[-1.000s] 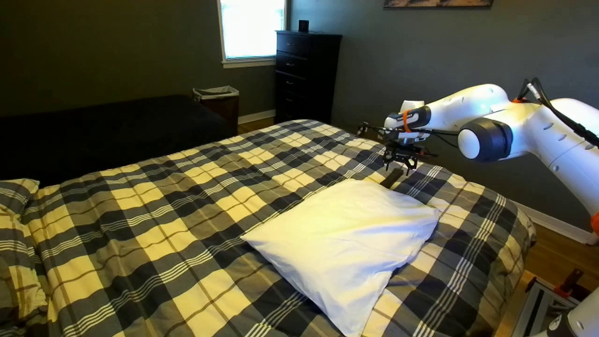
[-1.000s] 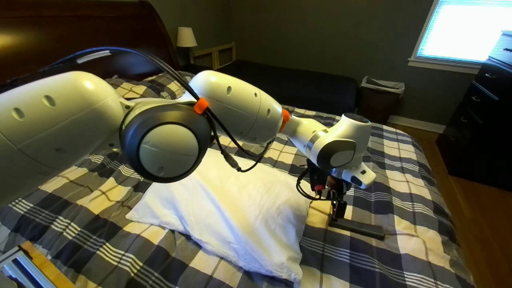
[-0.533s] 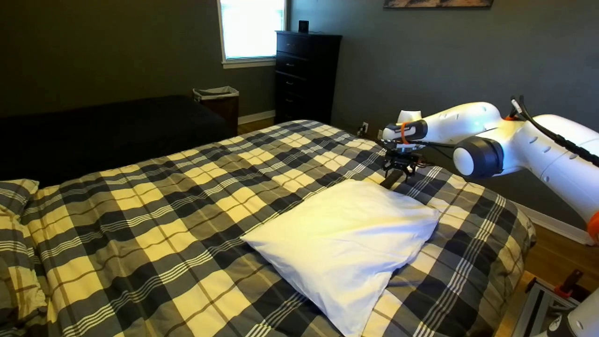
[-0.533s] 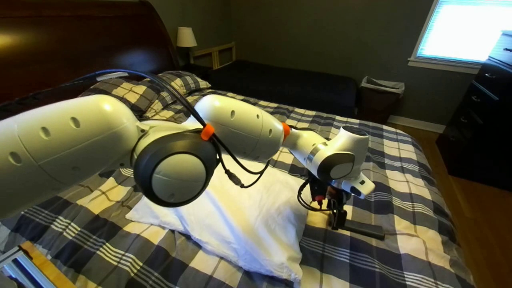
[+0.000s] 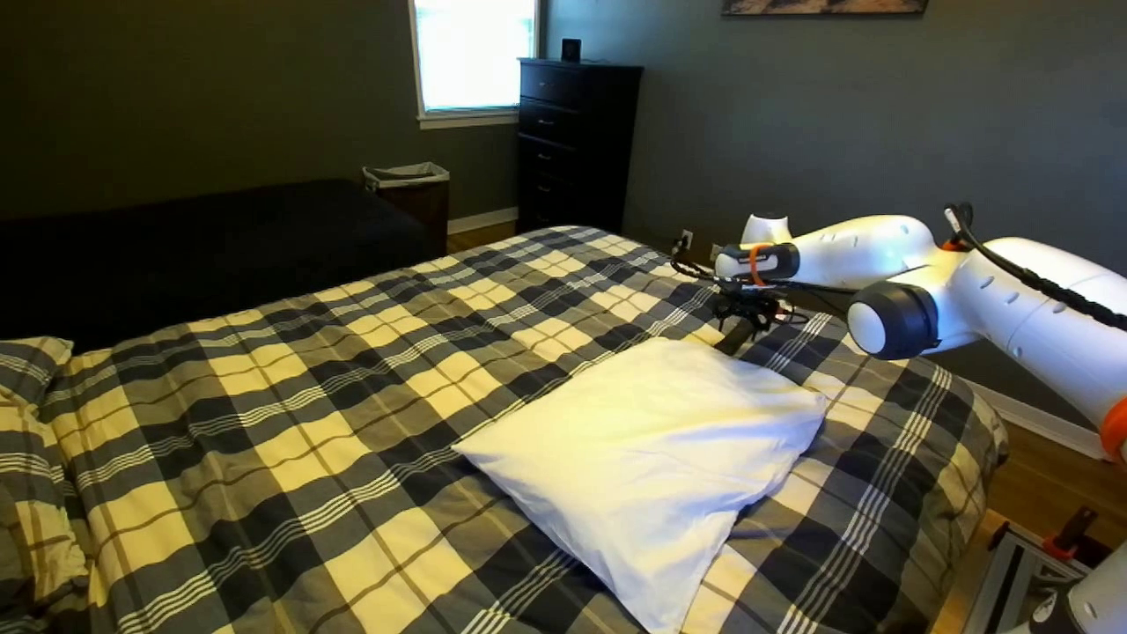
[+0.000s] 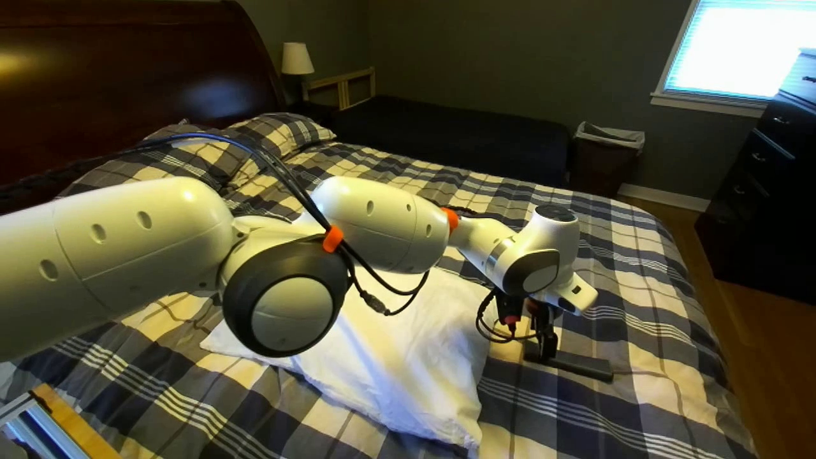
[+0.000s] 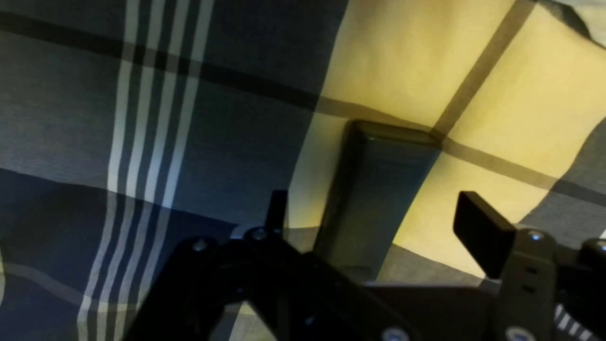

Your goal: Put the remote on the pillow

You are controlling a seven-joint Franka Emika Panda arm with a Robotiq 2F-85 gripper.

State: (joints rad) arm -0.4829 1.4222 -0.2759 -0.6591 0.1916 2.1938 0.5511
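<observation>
While the end effector (image 7: 376, 213) holds its jaws apart, the remote (image 7: 371, 201) points its visible end up the wrist view, its long axis leaning right. The end effector hides the lower end; jaw contact is hard to make out. The remote lies between the jaws, on checked cloth (image 7: 246, 156). Farther out, the white pillow (image 5: 647, 440) rests just beside it in both exterior views.
</observation>
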